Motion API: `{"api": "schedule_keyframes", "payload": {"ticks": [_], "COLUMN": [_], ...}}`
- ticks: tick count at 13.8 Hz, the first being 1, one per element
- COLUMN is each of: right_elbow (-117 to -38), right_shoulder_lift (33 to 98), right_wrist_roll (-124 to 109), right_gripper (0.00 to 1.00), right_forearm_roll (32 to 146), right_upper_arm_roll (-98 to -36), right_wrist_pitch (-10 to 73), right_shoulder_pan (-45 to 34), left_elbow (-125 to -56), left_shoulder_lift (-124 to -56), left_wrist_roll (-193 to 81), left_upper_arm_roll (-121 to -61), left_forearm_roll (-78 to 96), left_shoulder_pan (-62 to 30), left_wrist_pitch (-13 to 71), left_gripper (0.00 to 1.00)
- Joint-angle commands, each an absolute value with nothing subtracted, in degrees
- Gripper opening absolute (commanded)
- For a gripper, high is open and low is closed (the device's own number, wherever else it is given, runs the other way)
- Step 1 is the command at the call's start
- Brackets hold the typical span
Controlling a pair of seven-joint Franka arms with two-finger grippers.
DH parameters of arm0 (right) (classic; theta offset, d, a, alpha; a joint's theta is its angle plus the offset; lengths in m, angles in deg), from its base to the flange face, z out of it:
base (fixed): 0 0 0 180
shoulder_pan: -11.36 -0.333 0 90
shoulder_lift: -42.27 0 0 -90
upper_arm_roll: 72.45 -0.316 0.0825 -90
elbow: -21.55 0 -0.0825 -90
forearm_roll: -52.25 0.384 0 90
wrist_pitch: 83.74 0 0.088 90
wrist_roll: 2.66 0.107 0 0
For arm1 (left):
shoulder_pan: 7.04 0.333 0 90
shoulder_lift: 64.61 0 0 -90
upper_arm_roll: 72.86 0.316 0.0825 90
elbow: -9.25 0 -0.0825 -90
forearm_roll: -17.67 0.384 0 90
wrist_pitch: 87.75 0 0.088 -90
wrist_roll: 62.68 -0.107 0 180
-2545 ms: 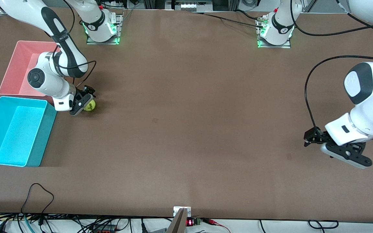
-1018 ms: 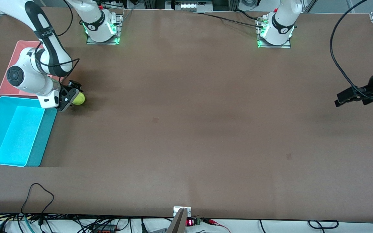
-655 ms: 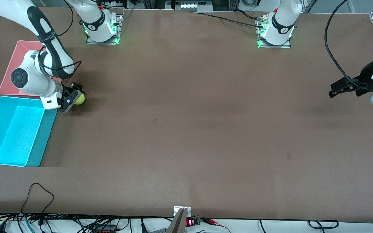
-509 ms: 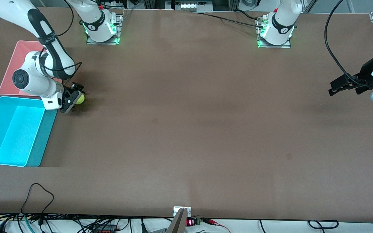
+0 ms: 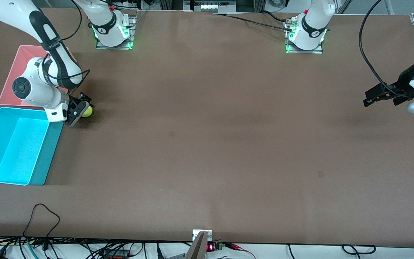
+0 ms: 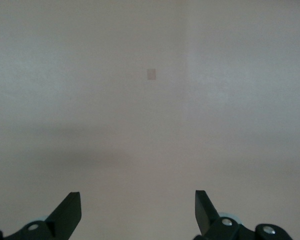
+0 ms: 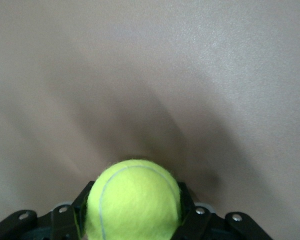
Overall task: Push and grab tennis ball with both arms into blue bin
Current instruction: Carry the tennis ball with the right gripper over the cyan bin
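Note:
The tennis ball (image 5: 88,112) (image 7: 135,200), fuzzy yellow-green, sits low at the table surface between the black fingers of my right gripper (image 5: 84,110) (image 7: 135,212), which is shut on it. It is just off the corner of the blue bin (image 5: 54,144) that lies farthest from the front camera, toward the left arm's end. My left gripper (image 5: 369,98) (image 6: 137,202) hangs open over bare table at the left arm's end, holding nothing.
A pink bin (image 5: 14,73) stands right beside the blue bin, farther from the front camera, partly hidden by the right arm. Cables trail along the table edge nearest the front camera (image 5: 41,216).
The right gripper has closed on the tennis ball after nudging it toward the bins. The left arm has lifted, drawn back toward its own end of the table, and now holds nearly still.

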State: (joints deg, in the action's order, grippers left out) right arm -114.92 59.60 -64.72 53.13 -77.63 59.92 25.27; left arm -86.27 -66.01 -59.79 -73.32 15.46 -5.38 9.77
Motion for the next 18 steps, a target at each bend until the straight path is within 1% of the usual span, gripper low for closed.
{"api": "schedule_keyframes", "payload": {"ticks": [1,2,7,9,12,14,15,17,18], "right_elbow": [-115.0,-114.9,-107.8,-103.7,-98.8,-97.2,-95.9,-92.6,-92.4], "right_shoulder_lift": [59.6,59.4,58.0,57.5,57.4,57.6,58.0,58.7,59.1], "right_wrist_roll": [-64.7,-64.1,-50.1,-44.4,-30.6,-26.8,-25.0,-22.7,-22.5], "right_gripper": [0.1,0.0,0.0,0.0,0.0,0.0,0.0,0.0,0.0], "right_forearm_roll": [52.3,52.6,52.9,53.3,52.6,52.3,50.4,47.5,47.2], "right_upper_arm_roll": [-78.3,-78.3,-78.3,-78.3,-77.6,-74.1,-72.2,-68.6,-66.4], "right_wrist_pitch": [60.6,60.7,59.7,56.3,51.1,49.7,48.8,44.3,43.6], "right_shoulder_pan": [25.9,25.9,25.3,25.3,25.9,26.0,26.0,25.7,25.3], "left_elbow": [-84.1,-83.9,-83.8,-83.8,-83.8,-83.8,-83.8,-83.6,-83.0], "left_shoulder_lift": [-67.2,-67.2,-67.1,-66.9,-66.7,-66.7,-66.7,-66.7,-66.9], "left_wrist_roll": [-60.8,-61.0,-61.1,-61.1,-61.1,-61.1,-61.1,-61.1,-61.1], "left_upper_arm_roll": [-73.9,-73.7,-73.8,-73.8,-73.7,-73.7,-73.7,-73.8,-73.8], "left_forearm_roll": [16.4,16.2,16.1,16.0,16.0,16.1,16.1,16.1,16.0], "left_shoulder_pan": [-4.8,-4.8,-4.8,-4.8,-4.7,-4.7,-4.8,-4.8,-4.8], "left_wrist_pitch": [9.5,9.5,9.3,8.9,5.9,5.9,5.9,5.9,5.9], "left_gripper": [1.0,1.0,1.0,1.0,1.0,1.0,1.0,1.0,1.0]}}
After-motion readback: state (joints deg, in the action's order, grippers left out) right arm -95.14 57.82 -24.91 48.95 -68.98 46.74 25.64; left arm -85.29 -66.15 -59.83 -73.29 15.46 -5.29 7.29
